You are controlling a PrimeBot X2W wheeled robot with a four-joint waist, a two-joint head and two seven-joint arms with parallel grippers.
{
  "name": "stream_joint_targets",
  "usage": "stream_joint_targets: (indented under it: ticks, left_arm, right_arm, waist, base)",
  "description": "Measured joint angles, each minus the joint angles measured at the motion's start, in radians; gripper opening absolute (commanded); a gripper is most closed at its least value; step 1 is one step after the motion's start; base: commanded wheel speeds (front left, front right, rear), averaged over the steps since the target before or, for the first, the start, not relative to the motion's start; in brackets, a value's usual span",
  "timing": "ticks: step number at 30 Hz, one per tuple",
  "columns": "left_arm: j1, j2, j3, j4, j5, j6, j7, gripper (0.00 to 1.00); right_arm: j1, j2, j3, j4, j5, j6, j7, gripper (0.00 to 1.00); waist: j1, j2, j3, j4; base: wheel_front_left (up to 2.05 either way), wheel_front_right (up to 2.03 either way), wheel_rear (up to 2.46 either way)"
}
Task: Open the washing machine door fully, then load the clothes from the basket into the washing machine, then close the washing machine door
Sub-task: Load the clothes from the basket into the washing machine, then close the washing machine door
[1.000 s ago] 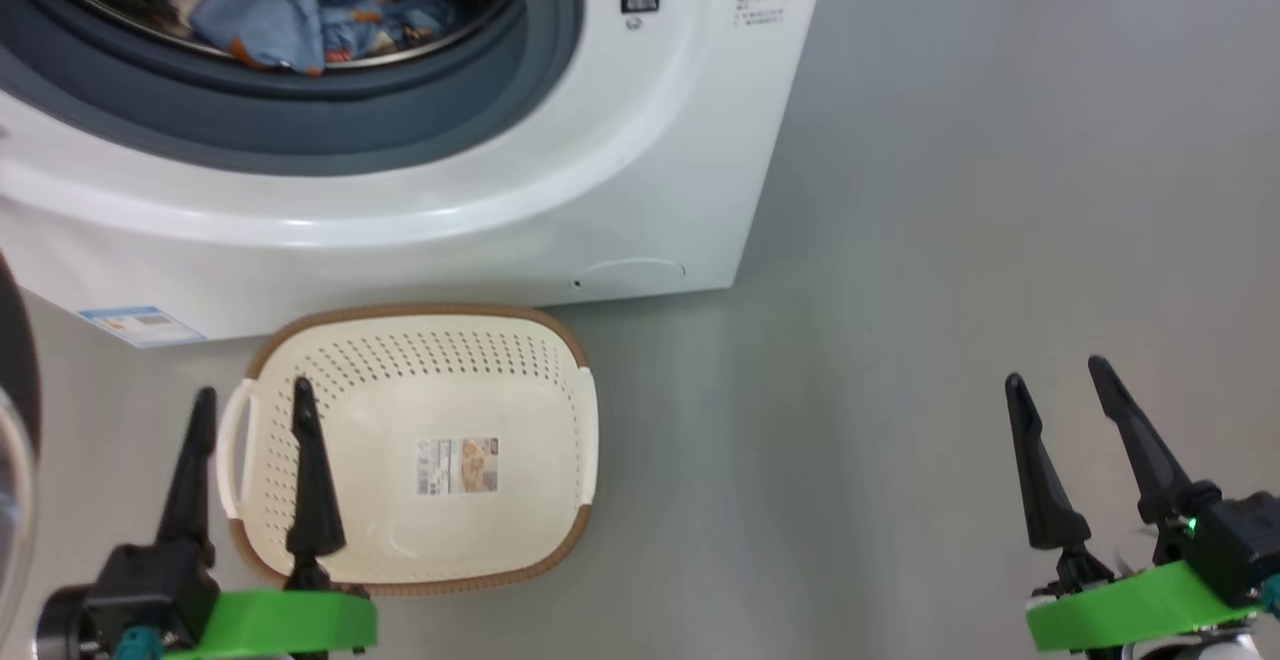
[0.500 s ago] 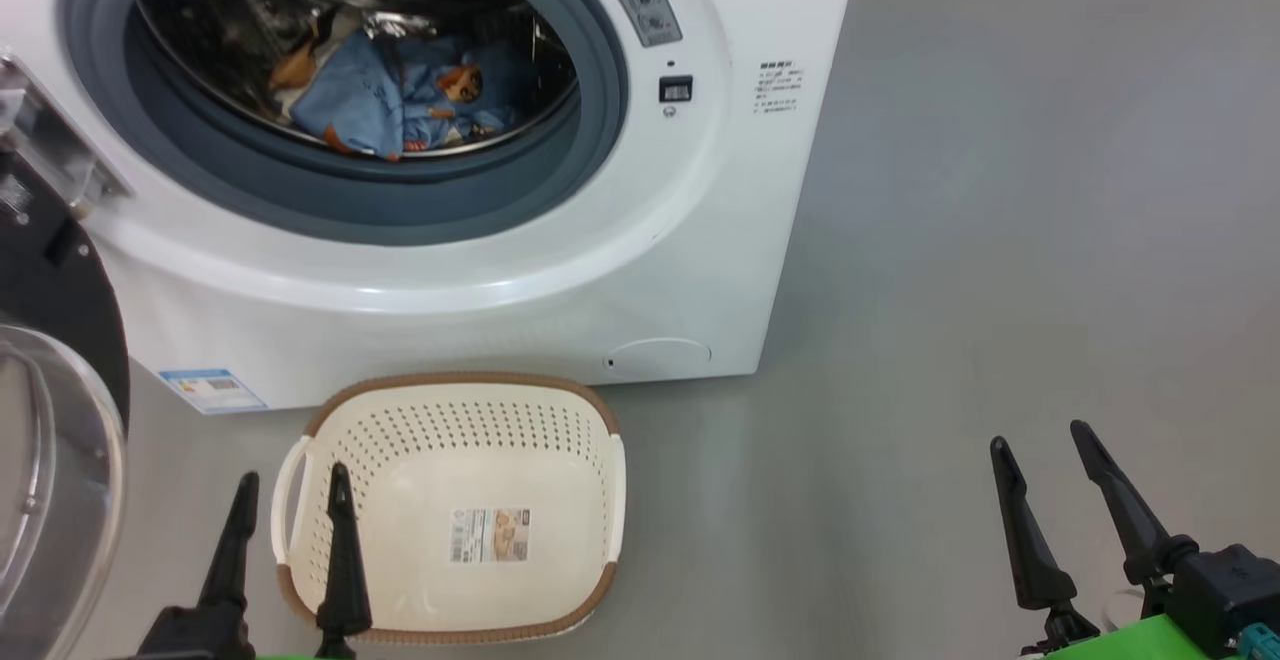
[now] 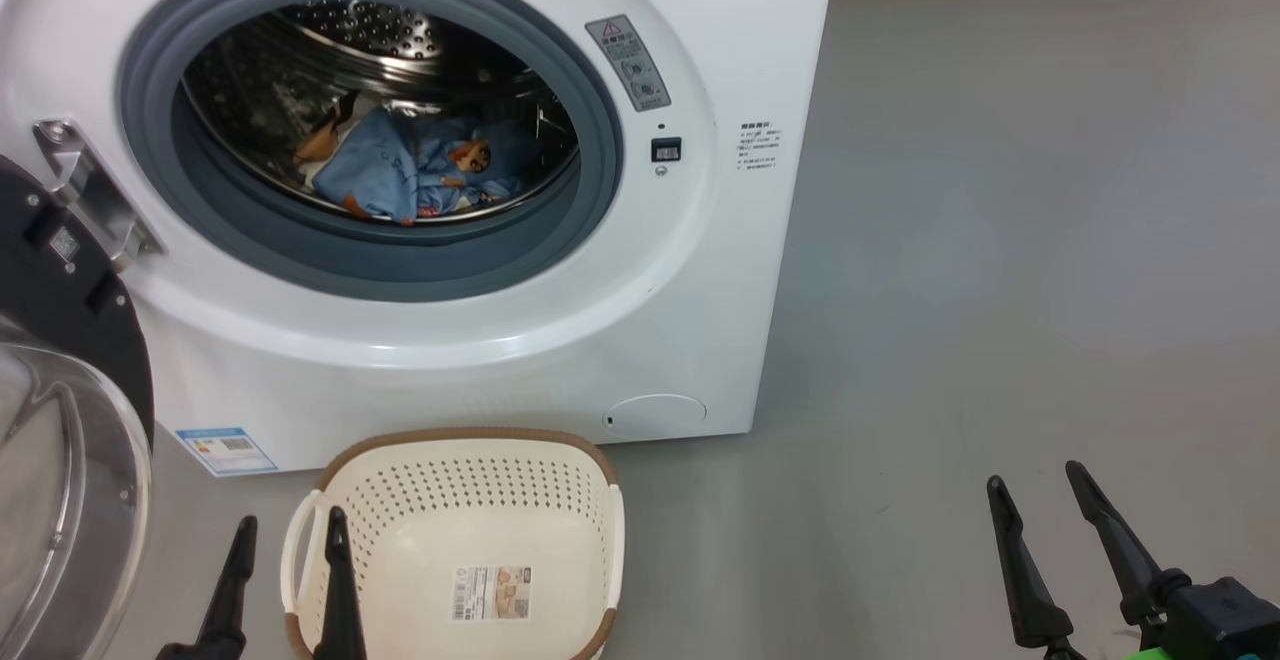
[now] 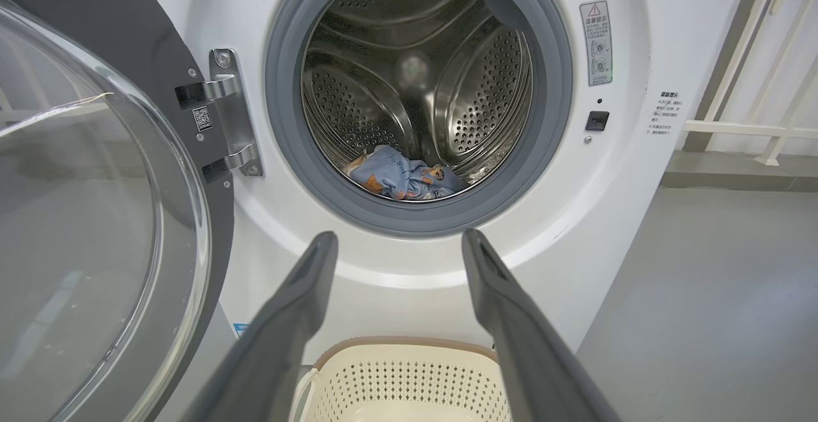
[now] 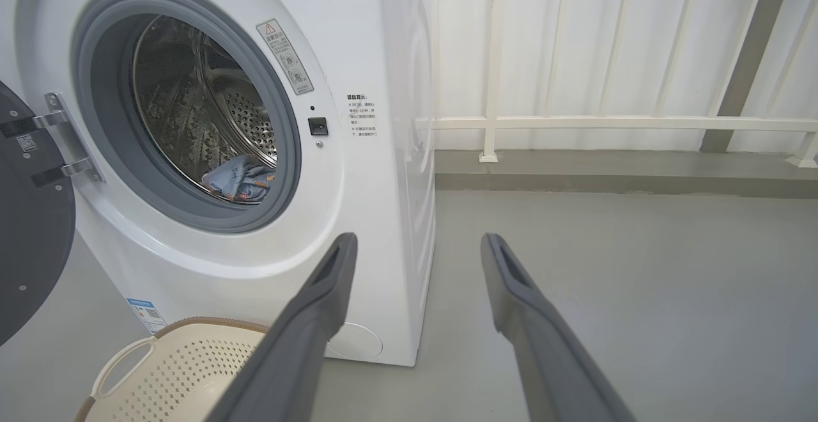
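The white washing machine (image 3: 450,360) stands with its round black washing machine door (image 3: 70,320) swung wide to the left, the glass bowl bulging out. The light blue printed clothes (image 3: 420,165) lie in the steel drum, as the wrist views also show: clothes (image 4: 402,179), clothes (image 5: 239,179). The cream basket (image 3: 470,435) sits on the floor before the machine, and it is empty with a barcode sticker on its bottom. My left gripper (image 3: 290,522) hangs open over the basket's left handle. My right gripper (image 3: 1034,477) is open above bare floor to the right.
Grey floor (image 3: 1000,290) stretches to the right of the machine. A white railing (image 5: 575,121) on a raised kerb runs behind it. The metal hinge (image 3: 90,200) joins door and machine. A blue label (image 3: 225,450) and a round flap (image 3: 655,412) sit low on the front.
The head camera has tilted upward, so the drum opening, hinge and door have come into view and both grippers sit lower in the picture. Both grippers stay open.
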Motion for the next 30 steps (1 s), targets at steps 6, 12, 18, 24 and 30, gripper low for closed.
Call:
stream_joint_targets:
  ticks: [6, 12, 18, 24, 30]
  left_arm:
    - [0.014, 0.013, -0.002, 0.0, 0.0, 0.0, 0.003, 1.0]
    - [0.014, 0.015, -0.005, -0.001, 0.0, 0.0, 0.003, 1.0]
    - [0.014, 0.016, -0.005, -0.001, 0.0, 0.0, 0.003, 1.0]
    - [0.014, 0.017, -0.007, -0.001, 0.0, 0.0, 0.003, 1.0]
    - [0.014, 0.017, -0.007, 0.0, 0.0, 0.0, 0.003, 1.0]
  right_arm:
    - [0.009, 0.014, 0.002, -0.003, -0.003, 0.0, 0.004, 1.0]
    - [0.024, 0.016, 0.001, -0.006, -0.003, 0.0, 0.004, 1.0]
    - [0.024, 0.016, 0.001, -0.006, -0.007, 0.0, 0.011, 1.0]
    - [0.024, 0.017, 0.0, -0.007, -0.007, 0.0, 0.011, 1.0]
    - [0.024, 0.017, -0.001, -0.007, -0.007, 0.0, 0.011, 1.0]
  waist:
    - [0.0, 0.0, -0.022, -0.004]
    - [0.0, 0.0, -0.025, -0.007]
    - [0.0001, 0.0, -0.027, -0.006]
    - [0.0, -0.0001, -0.03, -0.003]
    - [0.0, 0.0, -0.03, -0.001]
  base:
    - [0.0, 0.0, 0.0]
    - [0.0, 0.0, 0.0]
    - [0.0, 0.0, 0.0]
    - [0.0, 0.0, 0.0]
    - [0.0, 0.0, 0.0]
